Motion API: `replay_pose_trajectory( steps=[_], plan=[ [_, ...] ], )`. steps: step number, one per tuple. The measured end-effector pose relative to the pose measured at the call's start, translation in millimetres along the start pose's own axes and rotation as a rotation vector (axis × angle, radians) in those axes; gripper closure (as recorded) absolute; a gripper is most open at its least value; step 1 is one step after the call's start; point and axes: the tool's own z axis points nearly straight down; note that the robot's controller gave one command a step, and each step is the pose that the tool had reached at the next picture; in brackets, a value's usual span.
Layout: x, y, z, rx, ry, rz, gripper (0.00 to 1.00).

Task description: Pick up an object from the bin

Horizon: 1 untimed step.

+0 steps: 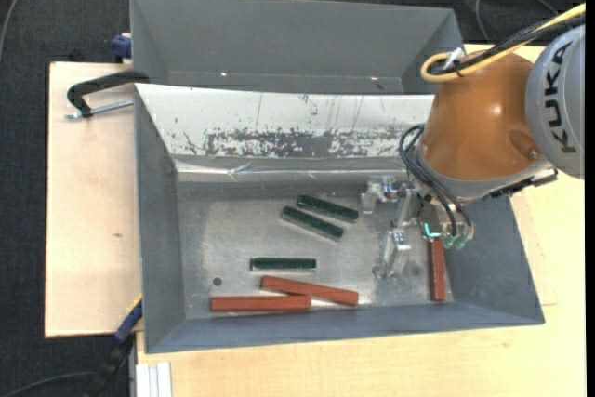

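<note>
Orange cover [479, 121] above your tool [398, 248] | tool down by bin [155, 228] floor | red stick [436, 271] just beside tool | you cannot tell if tool is spread or pressed together

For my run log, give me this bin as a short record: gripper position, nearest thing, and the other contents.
gripper: low in the bin's right part
nearest thing: red-brown bar by the right wall, just beside the gripper
green bars: three, two near centre, one left of centre
other red-brown bars: two, touching, along the front wall
bin: grey metal
</note>
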Motion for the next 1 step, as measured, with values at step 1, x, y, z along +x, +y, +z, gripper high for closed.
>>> replay_pose_trajectory(
  steps=[1],
  plan=[
    [-56.5,28.5,112.9,-0.001,-0.007,0.079,0.00]
  ],
)
